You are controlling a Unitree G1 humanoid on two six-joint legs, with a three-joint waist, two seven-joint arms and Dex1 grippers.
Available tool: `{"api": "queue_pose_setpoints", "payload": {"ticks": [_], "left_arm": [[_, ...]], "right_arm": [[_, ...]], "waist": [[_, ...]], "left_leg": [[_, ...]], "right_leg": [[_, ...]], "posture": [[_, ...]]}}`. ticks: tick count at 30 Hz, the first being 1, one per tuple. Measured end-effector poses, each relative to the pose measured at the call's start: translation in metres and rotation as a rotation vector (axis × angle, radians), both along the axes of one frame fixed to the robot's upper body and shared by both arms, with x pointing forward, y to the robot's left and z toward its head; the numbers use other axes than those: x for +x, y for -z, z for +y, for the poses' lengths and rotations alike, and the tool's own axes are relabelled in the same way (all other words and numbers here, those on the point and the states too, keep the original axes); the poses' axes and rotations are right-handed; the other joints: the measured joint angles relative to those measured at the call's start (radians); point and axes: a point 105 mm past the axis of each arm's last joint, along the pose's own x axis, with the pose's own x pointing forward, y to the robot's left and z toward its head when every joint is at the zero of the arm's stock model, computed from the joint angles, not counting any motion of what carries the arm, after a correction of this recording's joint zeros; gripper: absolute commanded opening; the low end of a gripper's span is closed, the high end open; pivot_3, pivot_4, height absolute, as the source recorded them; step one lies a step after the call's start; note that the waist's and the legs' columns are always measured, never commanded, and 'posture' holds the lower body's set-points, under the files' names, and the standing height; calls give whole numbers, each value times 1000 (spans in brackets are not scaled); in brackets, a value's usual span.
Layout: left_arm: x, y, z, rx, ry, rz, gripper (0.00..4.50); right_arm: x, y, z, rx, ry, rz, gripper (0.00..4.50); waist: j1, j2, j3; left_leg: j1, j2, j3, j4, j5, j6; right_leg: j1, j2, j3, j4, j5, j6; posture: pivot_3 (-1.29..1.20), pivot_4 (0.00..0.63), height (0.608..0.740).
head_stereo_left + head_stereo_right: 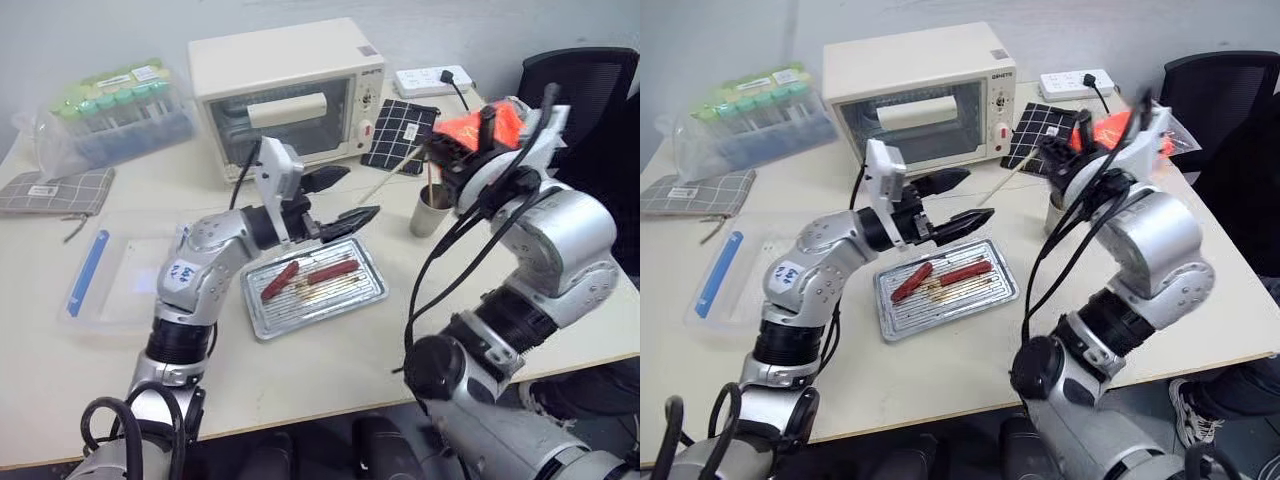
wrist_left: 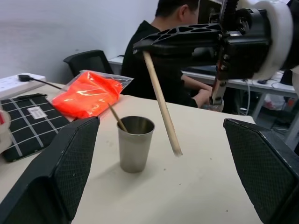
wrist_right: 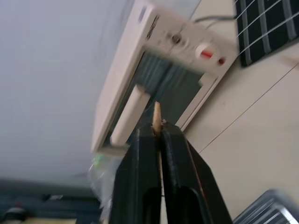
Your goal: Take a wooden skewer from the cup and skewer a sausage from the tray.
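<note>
My right gripper is shut on the wooden skewer, holding it in the air above the table beside the cup. The skewer slants toward the oven front, its free end near my left gripper. That gripper hangs open and empty above the far edge of the tray. Two sausages lie in the tray: the brighter red-orange sausage on the left and a darker one on the right. The steel cup stands right of the tray with a spare stick leaning in it.
A cream toaster oven stands behind the tray. A clear plastic box with a blue clip lies to the left. A checked pouch and an orange bag lie behind the cup. A person sits beyond the table.
</note>
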Motion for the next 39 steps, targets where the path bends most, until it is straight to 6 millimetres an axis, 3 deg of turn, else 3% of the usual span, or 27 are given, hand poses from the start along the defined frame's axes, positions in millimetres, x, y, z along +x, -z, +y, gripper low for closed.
{"api": "queue_pose_setpoints", "payload": {"ticks": [4,8,19,27,31,39], "left_arm": [[-1,-4,-3,-5,22,-19,4500],[-1,-3,-3,-4,19,-22,4500],[-19,2,14,-29,-85,-5,4500],[-14,0,13,-97,-146,84,4500],[-17,1,11,-102,-130,113,3912],[-21,2,10,-102,-119,132,1986]], "right_arm": [[-3,21,17,57,-81,114,24],[-2,20,23,91,-98,128,24],[2,12,9,148,-43,99,24],[2,11,12,138,-51,83,24],[3,11,12,146,-51,80,0],[3,11,14,135,-55,80,0]], "waist": [[-1,0,0],[0,0,0],[4,0,0],[10,0,0],[10,0,0],[12,0,0]], "left_leg": [[0,1,0,0,0,0],[0,1,0,0,0,0],[0,1,-1,-1,0,0],[0,1,0,-1,0,0],[0,1,0,-1,0,0],[0,1,0,-1,0,0]], "right_leg": [[0,1,0,-1,0,0],[0,1,0,-2,0,0],[2,1,0,-9,0,0],[3,2,0,-10,0,0],[3,2,0,-10,0,0],[3,2,0,-10,0,0]], "posture": [[0,150,740],[0,150,740],[0,150,740],[0,150,740],[0,150,740],[0,150,740]]}}
